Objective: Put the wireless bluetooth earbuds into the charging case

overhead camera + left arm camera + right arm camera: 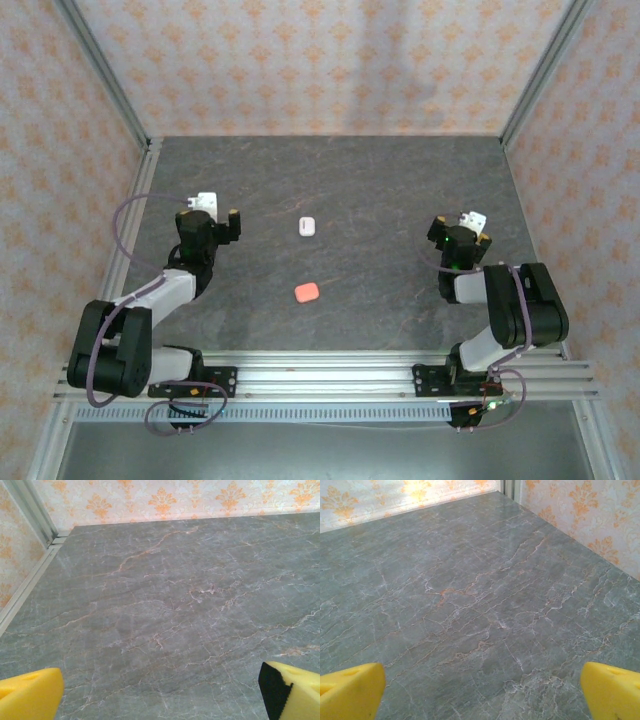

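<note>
Grey marbled worktop (380, 190). You see your left gripper (222, 226) near the left edge and your right gripper (461, 233) near the right edge, both spread wide and holding nothing. Mid-worktop lies the white charging case (307, 227); the coral-pink charging case (307, 291) lies toward the near edge.

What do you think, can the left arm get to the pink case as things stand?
Probably yes. The pink case lies on the table, to the right of the left gripper, whose jaws stand open and empty. Nothing sits between them; the white case lies farther back.
</note>
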Robot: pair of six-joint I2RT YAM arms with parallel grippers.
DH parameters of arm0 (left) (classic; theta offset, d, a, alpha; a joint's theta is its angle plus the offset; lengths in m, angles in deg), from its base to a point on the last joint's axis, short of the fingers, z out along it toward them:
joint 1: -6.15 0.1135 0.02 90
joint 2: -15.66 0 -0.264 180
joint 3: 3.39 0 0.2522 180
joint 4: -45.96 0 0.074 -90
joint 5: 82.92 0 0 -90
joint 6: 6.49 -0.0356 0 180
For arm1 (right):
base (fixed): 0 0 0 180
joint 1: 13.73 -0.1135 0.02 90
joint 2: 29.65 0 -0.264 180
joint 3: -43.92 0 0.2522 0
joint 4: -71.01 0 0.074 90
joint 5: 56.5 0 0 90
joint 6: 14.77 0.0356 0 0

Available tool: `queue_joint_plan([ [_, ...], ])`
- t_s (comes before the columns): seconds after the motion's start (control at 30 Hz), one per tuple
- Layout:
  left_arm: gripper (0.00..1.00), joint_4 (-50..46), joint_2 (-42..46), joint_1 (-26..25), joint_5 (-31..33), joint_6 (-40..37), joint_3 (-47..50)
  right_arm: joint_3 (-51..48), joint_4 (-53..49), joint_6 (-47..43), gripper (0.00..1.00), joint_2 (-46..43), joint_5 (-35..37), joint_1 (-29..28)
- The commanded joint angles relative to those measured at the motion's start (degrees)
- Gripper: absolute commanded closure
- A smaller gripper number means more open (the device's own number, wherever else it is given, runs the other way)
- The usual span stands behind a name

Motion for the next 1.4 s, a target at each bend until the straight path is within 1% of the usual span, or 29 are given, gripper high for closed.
queue_joint_plan([
  [0.0, 0.0, 2.12, 2.1, 0.3, 0.59, 0.43, 3.05, 0.57, 3.44, -0.69, 0.01, 0.59, -0.72, 0.09],
  [0.1, 0.0, 10.46, 1.58, 0.47, 3.19, 0.58, 8.72, 0.87, 2.31, -0.77, 0.01, 0.32, -0.89, 0.09],
  [0.13, 0.0, 11.09, 1.4, 0.6, 3.41, 0.25, 8.85, 0.89, 2.7, -0.8, 0.01, 0.47, -0.9, 0.08],
  [0.2, 0.0, 11.9, -0.24, 1.65, 0.57, 1.59, 7.92, 0.93, 2.28, -0.67, 0.01, 0.24, -0.89, 0.09],
  [0.23, 0.0, 15.02, -2.09, 1.69, -0.68, 1.87, 8.24, 0.84, 2.41, -0.73, 0.01, 0.41, -0.9, 0.08],
  [0.33, 0.0, 17.34, -8.65, 1.7, -0.93, 1.7, 6.33, 0.84, 2.41, -0.82, 0.01, 0.39, -0.92, 0.09],
  [0.4, 0.0, 17.41, -12.54, 1.69, -0.74, 1.39, 4.24, 0.87, 2.41, -0.82, 0.01, 0.41, -0.98, 0.09],
  [0.43, 0.0, 13.98, -11.79, 1.93, -0.25, 2.28, 3.44, 0.93, 2.33, -0.82, 0.01, 0.41, -0.99, 0.09],
  [0.47, 0.0, 15.39, -12.32, 2.13, 0.21, 2.59, 3.59, 0.85, 2.41, -0.8, 0.01, 0.37, -0.98, 0.09],
  [0.5, 0.0, 14.13, -12.1, 2.14, 0.26, 2.73, 3.25, 0.93, 2.32, -0.8, 0.01, 0.4, -0.98, 0.09],
  [1.37, 0.0, 14.54, -12.16, 2.05, 0.37, 2.58, 3.42, 1.4, 1.59, -1.51, 0.01, 0.5, -1.22, -0.26],
])
